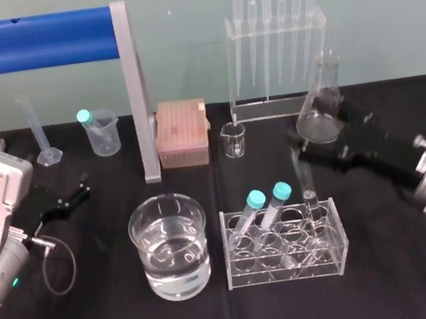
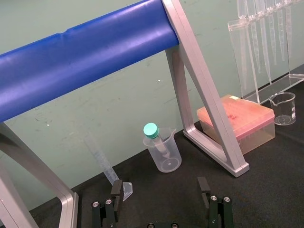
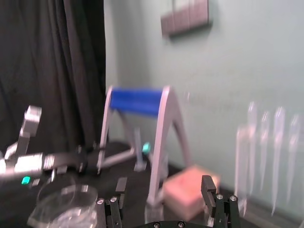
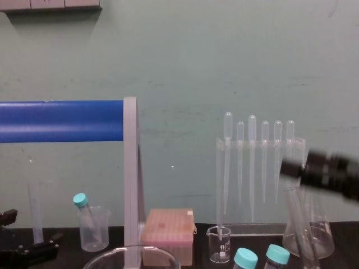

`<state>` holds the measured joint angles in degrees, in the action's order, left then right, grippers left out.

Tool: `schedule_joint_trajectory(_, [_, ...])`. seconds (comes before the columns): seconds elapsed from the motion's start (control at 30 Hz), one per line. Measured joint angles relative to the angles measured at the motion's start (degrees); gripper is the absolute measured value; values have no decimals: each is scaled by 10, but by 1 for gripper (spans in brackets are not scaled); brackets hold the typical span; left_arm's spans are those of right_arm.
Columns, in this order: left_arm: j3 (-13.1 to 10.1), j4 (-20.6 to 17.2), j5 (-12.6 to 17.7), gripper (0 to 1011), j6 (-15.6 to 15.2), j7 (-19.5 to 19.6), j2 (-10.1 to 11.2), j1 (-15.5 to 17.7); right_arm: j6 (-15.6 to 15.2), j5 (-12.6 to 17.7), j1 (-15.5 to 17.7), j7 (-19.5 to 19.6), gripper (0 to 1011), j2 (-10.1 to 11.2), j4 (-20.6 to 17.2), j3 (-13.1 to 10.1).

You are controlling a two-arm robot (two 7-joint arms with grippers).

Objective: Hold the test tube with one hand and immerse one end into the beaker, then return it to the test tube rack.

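Note:
The test tube (image 1: pixel 311 201), clear and uncapped, stands upright in the back right hole of the clear test tube rack (image 1: pixel 336 257). My right gripper (image 1: pixel 302 154) hovers just above and behind the tube's rim. In the right wrist view it (image 3: pixel 163 190) is open, with nothing between its fingers. The large beaker (image 1: pixel 170 246), part full of clear liquid, stands left of the rack. My left gripper (image 1: pixel 74 198) rests open at the table's left, and its fingers (image 2: pixel 116 190) hold nothing.
Two teal-capped tubes (image 1: pixel 255 201) lean in the rack. Behind stand a conical flask (image 1: pixel 322 111), a pipette stand (image 1: pixel 277 53), a small beaker (image 1: pixel 234 139), a pink tip box (image 1: pixel 183 134), a plastic cup (image 1: pixel 102 132), a graduated cylinder (image 1: pixel 36 130) and a blue roller frame (image 1: pixel 27 43).

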<state>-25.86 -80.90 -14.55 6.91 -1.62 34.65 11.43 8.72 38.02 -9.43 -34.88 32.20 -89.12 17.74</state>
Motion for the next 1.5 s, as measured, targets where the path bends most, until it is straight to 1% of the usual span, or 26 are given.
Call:
schedule_joint_trajectory(0.03, [0, 0, 0, 1000, 0, 0, 0, 0, 7, 0, 2, 3, 1000, 0, -7, -6])
schedule_joint_trajectory(0.07, [0, 0, 0, 1000, 0, 0, 0, 0, 23, -4, 5, 13, 1000, -1, -20, -19])
schedule_joint_trajectory(0.17, [0, 0, 0, 1000, 0, 0, 0, 0, 45, -15, 13, 36, 1000, -2, -40, -42])
schedule_joint_trajectory(0.2, [0, 0, 0, 1000, 0, 0, 0, 0, 51, -24, 17, 48, 1000, -2, -46, -50])
schedule_joint_trajectory(0.23, [0, 0, 0, 1000, 0, 0, 0, 0, 56, -42, 23, 77, 1000, -2, -58, -66])
schedule_joint_trajectory(0.27, [0, 0, 0, 1000, 0, 0, 0, 0, 55, -51, 26, 90, 1000, -1, -62, -73])
schedule_joint_trajectory(0.3, [0, 0, 0, 1000, 0, 0, 0, 0, 49, -66, 30, 112, 1000, -1, -65, -82])
schedule_joint_trajectory(0.4, [0, 0, 0, 1000, 0, 0, 0, 0, 25, -86, 31, 141, 1000, 0, -61, -89])
schedule_joint_trajectory(0.43, [0, 0, 0, 1000, 0, 0, 0, 0, 7, -93, 29, 152, 1000, -1, -52, -89])
schedule_joint_trajectory(0.5, [0, 0, 0, 1000, 0, 0, 0, 0, -12, -99, 23, 157, 1000, -4, -38, -83])
schedule_joint_trajectory(0.53, [0, 0, 0, 1000, 0, 0, 0, 0, -29, -104, 16, 158, 1000, -8, -21, -76])
schedule_joint_trajectory(0.57, [0, 0, 0, 1000, 0, 0, 0, 0, -36, -105, 12, 157, 1000, -11, -12, -71])
schedule_joint_trajectory(0.6, [0, 0, 0, 1000, 0, 0, 0, 0, -48, -109, 3, 154, 1000, -17, 7, -61])
schedule_joint_trajectory(0.73, [0, 0, 0, 1000, 0, 0, 0, 0, -71, -115, -13, 143, 1000, -32, 43, -44])
schedule_joint_trajectory(0.83, [0, 0, 0, 1000, 0, 0, 0, 0, -85, -118, -18, 134, 1000, -41, 61, -35])
schedule_joint_trajectory(0.93, [0, 0, 0, 1000, 0, 0, 0, 0, -93, -119, -19, 129, 1000, -46, 67, -32])
schedule_joint_trajectory(1.5, [0, 0, 0, 1000, 0, 0, 0, 0, -87, -119, -19, 131, 1000, -43, 62, -34])
